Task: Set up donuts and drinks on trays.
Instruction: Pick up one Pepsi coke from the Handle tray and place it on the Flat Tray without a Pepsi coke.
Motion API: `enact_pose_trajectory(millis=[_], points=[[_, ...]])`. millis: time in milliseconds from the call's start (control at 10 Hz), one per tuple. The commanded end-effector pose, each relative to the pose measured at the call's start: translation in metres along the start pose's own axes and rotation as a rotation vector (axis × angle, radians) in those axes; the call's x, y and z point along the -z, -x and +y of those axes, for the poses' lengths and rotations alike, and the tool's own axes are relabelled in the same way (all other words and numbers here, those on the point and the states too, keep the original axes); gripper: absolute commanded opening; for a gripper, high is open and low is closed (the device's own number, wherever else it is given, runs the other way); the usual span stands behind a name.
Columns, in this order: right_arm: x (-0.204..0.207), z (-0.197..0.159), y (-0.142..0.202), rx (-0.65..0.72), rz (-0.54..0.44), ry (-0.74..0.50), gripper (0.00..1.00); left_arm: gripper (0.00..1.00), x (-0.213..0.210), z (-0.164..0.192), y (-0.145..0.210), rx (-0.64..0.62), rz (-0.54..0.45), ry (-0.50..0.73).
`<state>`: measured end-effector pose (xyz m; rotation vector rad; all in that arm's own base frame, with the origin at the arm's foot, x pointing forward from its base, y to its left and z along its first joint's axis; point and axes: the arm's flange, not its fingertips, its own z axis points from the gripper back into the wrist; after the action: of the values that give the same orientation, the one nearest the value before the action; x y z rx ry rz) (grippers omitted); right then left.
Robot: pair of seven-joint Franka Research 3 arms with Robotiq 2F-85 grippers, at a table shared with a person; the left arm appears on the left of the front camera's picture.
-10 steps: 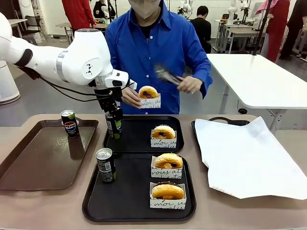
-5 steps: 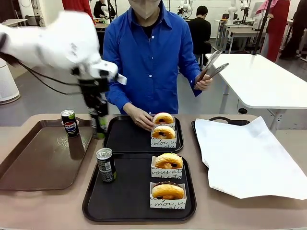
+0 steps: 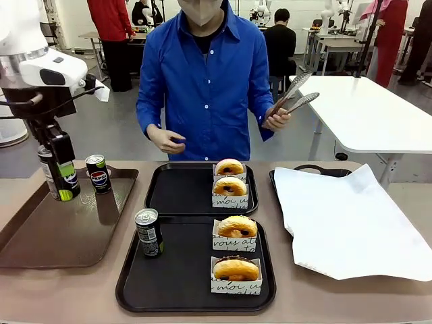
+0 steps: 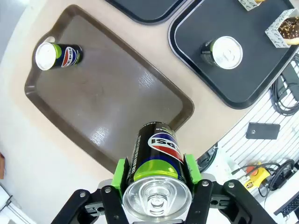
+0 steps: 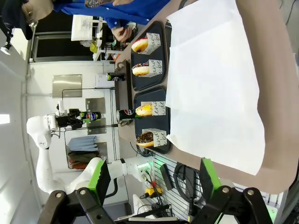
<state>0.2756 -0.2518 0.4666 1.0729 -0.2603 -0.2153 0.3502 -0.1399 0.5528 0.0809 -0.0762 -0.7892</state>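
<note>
Dark-bodied, the held drink can (image 4: pixel 157 161) sits upright between the green pads of the left tool (image 3: pixel 59 174), clamped on its sides and lifted above the brown tray's (image 3: pixel 61 233) left part. A second can (image 3: pixel 98 173) stands on that tray's far edge, and a third can (image 3: pixel 148 232) stands at the left of the near black tray (image 3: pixel 175 283), beside two sleeved donuts (image 3: pixel 235 229). Two more donuts (image 3: pixel 229 182) sit on the far black tray (image 3: pixel 179 192). The person's hand (image 3: pixel 278 118) holds tongs (image 3: pixel 293 94) above the table (image 3: pixel 40 297). The right tool (image 5: pixel 154 179) is held with fingers apart off to the side of the white paper sheet (image 5: pixel 215 84).
</note>
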Motion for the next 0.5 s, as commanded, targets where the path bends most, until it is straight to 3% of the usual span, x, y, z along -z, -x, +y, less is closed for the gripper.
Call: enact_pose_trajectory(millis=[0,200,400], points=[[-0.001,0.0,0.001,-0.002,0.001,-0.007,1.0,0.58,0.002,0.009,-0.019,0.023,-0.03,-0.013],[-0.001,0.0,0.001,-0.002,0.001,-0.007,1.0,0.58,0.004,0.012,-0.044,0.008,-0.061,-0.027],[-0.001,0.0,0.001,-0.002,0.001,-0.007,1.0,0.58,0.019,0.021,-0.11,0.006,-0.054,-0.078]])
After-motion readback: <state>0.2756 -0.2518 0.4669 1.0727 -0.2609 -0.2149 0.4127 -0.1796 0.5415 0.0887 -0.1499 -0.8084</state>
